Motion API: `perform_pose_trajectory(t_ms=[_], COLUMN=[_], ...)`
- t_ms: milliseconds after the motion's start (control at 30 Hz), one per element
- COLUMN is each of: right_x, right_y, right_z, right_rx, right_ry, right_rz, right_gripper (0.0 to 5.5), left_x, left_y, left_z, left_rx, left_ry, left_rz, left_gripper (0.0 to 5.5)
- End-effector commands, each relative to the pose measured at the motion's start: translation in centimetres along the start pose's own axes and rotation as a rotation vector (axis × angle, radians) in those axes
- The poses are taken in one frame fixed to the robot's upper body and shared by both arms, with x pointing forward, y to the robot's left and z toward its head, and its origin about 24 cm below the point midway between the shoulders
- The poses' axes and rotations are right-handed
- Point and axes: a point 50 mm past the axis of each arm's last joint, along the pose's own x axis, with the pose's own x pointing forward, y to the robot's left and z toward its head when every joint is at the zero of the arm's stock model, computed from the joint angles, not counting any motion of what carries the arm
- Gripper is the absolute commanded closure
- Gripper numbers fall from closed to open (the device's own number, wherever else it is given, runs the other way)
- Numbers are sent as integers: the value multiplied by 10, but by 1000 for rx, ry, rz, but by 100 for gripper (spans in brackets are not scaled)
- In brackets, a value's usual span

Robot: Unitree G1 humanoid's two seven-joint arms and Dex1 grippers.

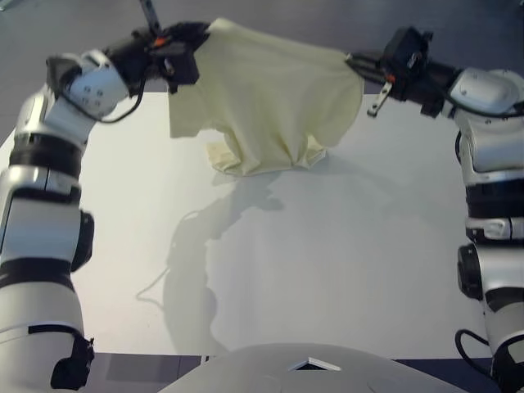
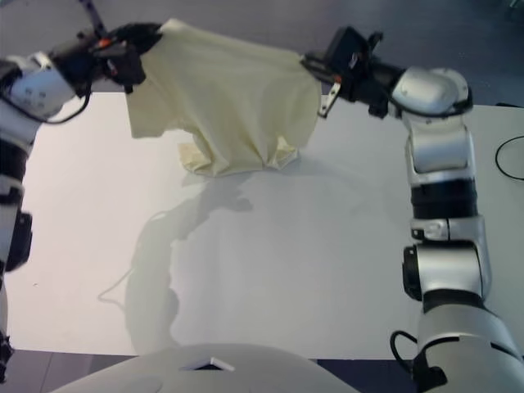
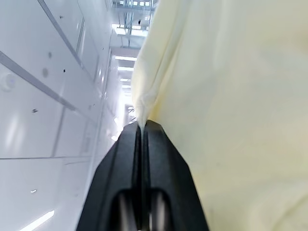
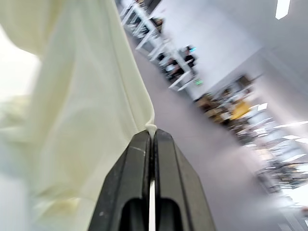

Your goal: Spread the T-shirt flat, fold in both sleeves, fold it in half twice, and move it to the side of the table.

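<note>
T-shirt [image 1: 266, 98]: the pale yellow cloth was held up between both arms, over the far part of the white table [image 1: 344, 270]; its lower end was bunched and rested on the table.
Left gripper [image 3: 143, 125]: the fingers were pressed together on one upper edge of the T-shirt.
Right gripper [image 4: 152, 132]: the fingers were closed tightly on the other upper edge.

Grips a bunched edge of the pale yellow fabric T-shirt [image 4: 82, 106] between the pressed-together tips of the black two-fingered right gripper [image 4: 152, 131], with blurred grey floor [image 4: 207, 149] and white tables [image 4: 147, 31] far behind.
</note>
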Motion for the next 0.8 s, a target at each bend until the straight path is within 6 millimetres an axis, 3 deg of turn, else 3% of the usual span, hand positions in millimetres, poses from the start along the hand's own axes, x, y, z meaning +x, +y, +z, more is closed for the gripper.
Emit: perform_pose_trajectory(t_ms=[33, 233, 433, 633, 800], right_x=[-62, -100, -122, -129, -125], right_y=[65, 125, 182, 195, 191], right_z=[33, 23, 0, -3, -1], right_rx=[252, 388, 483, 512, 505], right_ry=[58, 249, 385, 404, 367], right_rz=[476, 875, 1037, 1020, 931], right_gripper=[550, 550, 550, 550, 482], left_x=[-83, -129, -165, -184, -180], left_y=[-43, -102, -139, -145, -137], left_z=[75, 135, 172, 182, 170], left_rx=[-141, -451, -651, -727, -662], left_ry=[-154, -181, -151, -76, -38], left_rz=[-171, -423, -692, -828, -805], left_gripper=[549, 549, 549, 549, 462])
